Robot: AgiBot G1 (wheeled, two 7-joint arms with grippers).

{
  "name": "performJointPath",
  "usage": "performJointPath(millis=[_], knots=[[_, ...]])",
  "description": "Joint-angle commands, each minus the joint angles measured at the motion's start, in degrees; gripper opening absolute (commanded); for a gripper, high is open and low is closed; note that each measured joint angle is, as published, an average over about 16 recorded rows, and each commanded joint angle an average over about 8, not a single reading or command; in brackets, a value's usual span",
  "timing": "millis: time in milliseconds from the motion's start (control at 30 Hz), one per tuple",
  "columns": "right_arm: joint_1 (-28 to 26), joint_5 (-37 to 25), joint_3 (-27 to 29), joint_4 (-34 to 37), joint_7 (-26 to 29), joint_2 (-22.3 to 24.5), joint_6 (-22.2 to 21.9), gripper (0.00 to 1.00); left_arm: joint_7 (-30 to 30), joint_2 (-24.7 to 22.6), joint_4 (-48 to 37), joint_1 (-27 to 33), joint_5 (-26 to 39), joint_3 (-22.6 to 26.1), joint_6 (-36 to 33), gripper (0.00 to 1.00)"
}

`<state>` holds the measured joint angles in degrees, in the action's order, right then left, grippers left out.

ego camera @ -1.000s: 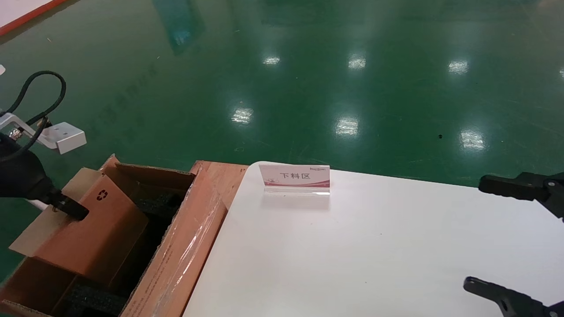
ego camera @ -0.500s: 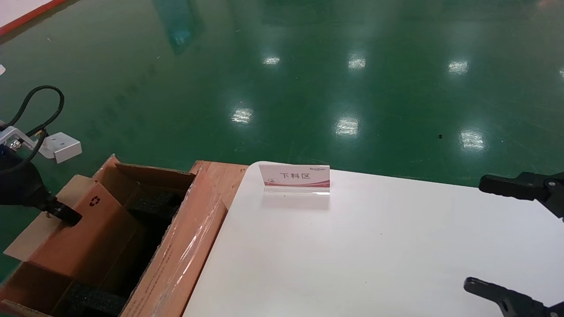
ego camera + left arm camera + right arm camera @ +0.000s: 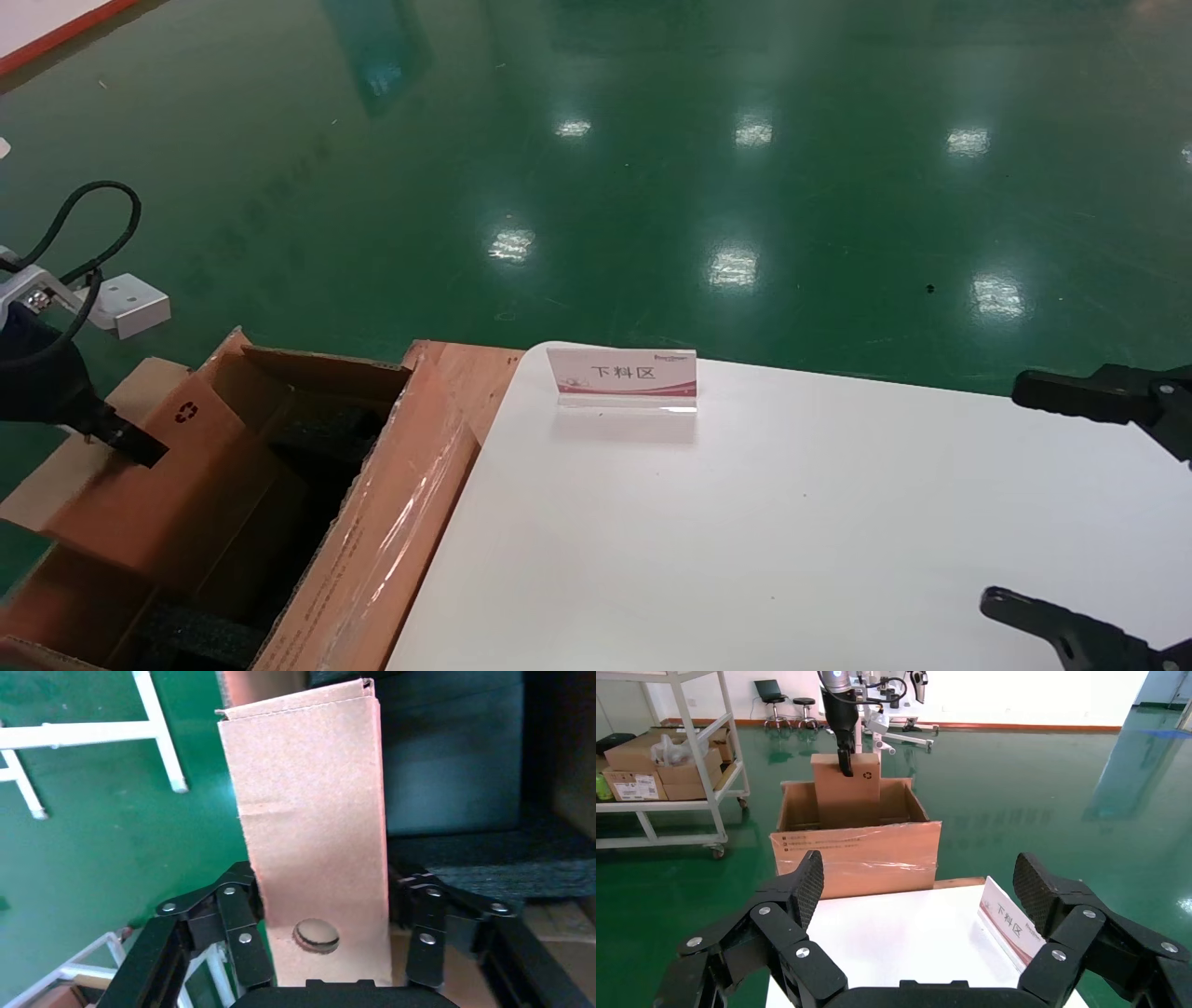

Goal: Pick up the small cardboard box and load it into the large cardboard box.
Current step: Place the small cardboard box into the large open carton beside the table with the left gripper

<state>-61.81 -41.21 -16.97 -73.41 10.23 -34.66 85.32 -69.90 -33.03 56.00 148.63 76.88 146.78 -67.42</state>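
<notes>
Head view – left gripper: it is at the far left, over the carton, clamped on the top edge of the small box.
Head view – small box: it stands on edge, tilted, with its lower part already inside the carton, against the left wall. The recycling mark faces you.
Head view – right gripper: parked over the right edge of the white table, jaws spread, holding nothing. Leave it there.
Head view – sign: it stands at the far edge of the table, well apart from the work.
Left wrist view – grip: the fingers press both faces of the small box near its end with the round hole. The hold looks centred, so you need not regrip.
Left wrist view – foam: dark blocks lie beside and below the box. Lower straight, keeping the box's edge off them.
Right wrist view – overall: the small box rises above the carton rim, held from above by the left gripper.
Advice: bring the box upright, sink it slowly, and release only once it rests on something.
</notes>
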Motion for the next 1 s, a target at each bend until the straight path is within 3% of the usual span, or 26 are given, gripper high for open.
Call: performJointPath(millis=[33, 1000], knots=[[0.0, 0.0, 0.0, 0.0, 0.0, 0.0, 0.0, 1.00, 0.0, -0.2, -0.2, -0.5, 0.3, 0.1, 0.5, 0.00], [0.0, 0.1, -0.1, 0.0, 0.0, 0.0, 0.0, 1.00, -1.1, -3.5, -5.9, -12.6, -0.3, 0.4, 6.9, 0.00]])
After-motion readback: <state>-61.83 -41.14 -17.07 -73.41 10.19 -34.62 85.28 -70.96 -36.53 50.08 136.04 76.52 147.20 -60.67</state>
